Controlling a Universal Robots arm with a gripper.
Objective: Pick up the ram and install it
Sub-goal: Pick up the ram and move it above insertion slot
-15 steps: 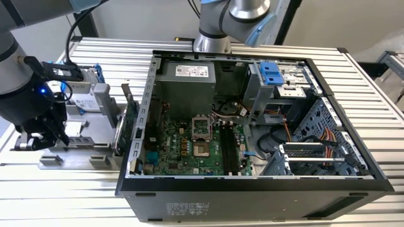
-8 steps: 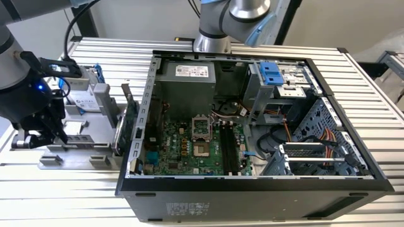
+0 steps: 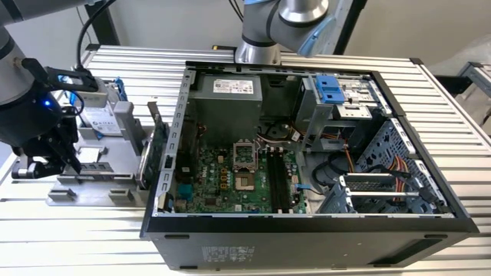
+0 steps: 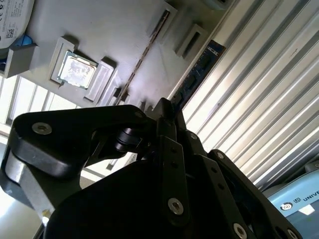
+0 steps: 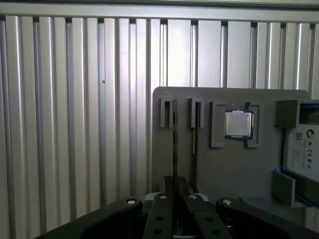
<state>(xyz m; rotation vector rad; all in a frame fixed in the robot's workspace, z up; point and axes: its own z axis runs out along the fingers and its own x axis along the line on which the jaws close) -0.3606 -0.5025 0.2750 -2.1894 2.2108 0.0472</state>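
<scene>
The exterior view shows the arm (image 3: 23, 109) bent downward beside the open computer case (image 3: 307, 241), while the first wrist view shows its end effector (image 5: 174, 183) pinching the ram (image 5: 174, 137), which is lifted clear of a grey holder (image 5: 229, 169).

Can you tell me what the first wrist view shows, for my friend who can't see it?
The robot's black claw is gripping a thin ram stick on edge above a grey tray. The tray, on a ribbed metal table, holds another thin stick, a square silver chip and a hard drive.
</scene>
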